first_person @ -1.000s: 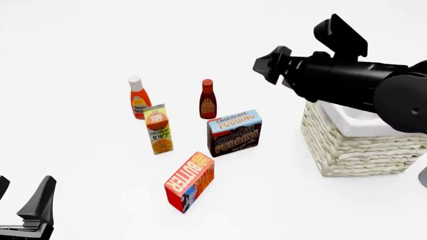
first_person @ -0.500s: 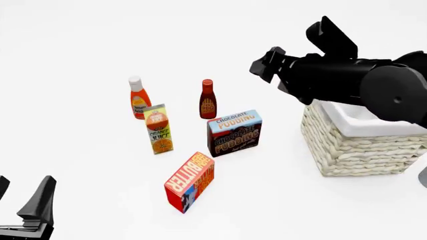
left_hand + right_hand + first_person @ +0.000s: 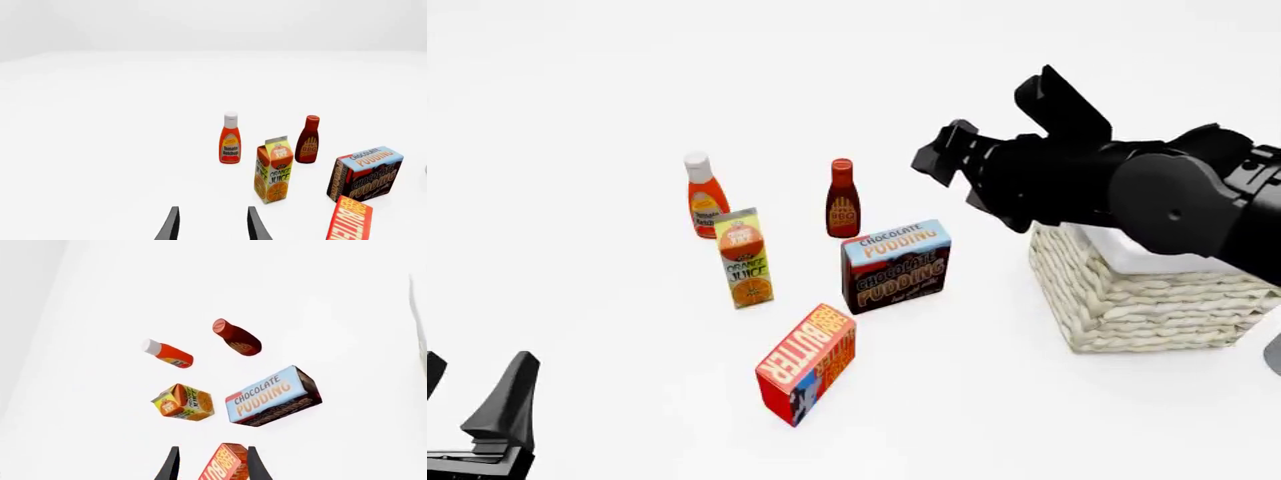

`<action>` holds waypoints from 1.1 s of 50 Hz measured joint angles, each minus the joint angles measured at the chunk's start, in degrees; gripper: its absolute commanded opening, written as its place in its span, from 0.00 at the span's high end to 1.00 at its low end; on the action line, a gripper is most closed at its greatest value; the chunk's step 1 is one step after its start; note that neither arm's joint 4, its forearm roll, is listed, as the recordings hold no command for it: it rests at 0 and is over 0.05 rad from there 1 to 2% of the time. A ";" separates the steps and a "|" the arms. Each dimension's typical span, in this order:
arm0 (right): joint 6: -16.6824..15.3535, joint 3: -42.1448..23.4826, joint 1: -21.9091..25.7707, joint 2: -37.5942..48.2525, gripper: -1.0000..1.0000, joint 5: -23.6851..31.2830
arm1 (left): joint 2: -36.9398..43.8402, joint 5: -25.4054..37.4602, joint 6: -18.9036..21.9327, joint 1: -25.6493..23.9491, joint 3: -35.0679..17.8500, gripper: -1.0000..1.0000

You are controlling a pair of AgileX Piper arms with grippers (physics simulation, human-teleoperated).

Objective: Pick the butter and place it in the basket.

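The butter point(image 3: 807, 363), a red carton with an orange face and white lettering, stands on its long edge at the front middle of the table. It also shows in the left wrist view point(image 3: 350, 220) and the right wrist view point(image 3: 225, 465). The cream wicker basket point(image 3: 1148, 295) with white lining stands at the right, partly hidden by my right arm. My right gripper point(image 3: 938, 160) is open and empty, held high in the air left of the basket and beyond the butter; its fingers point(image 3: 171, 465) frame the butter far below. My left gripper point(image 3: 481, 415) is open and empty at the front left corner.
A chocolate pudding box point(image 3: 896, 266) stands just behind the butter. An orange juice carton point(image 3: 745, 258) stands to its left. A ketchup bottle point(image 3: 705, 195) and a BBQ sauce bottle point(image 3: 842, 198) stand farther back.
My right arm has swung left and slightly down, from above the basket toward the cartons. The left arm and all objects have not moved.
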 measured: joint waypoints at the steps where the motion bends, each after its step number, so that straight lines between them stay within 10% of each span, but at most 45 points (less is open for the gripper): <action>1: 0.15 0.18 0.02 0.03 0.00 -0.07 | 0.00 0.00 0.00 0.00 0.00 0.00; 55: 4.29 4.99 0.65 -0.15 0.00 -0.92 | 0.00 0.00 0.00 0.00 0.00 0.00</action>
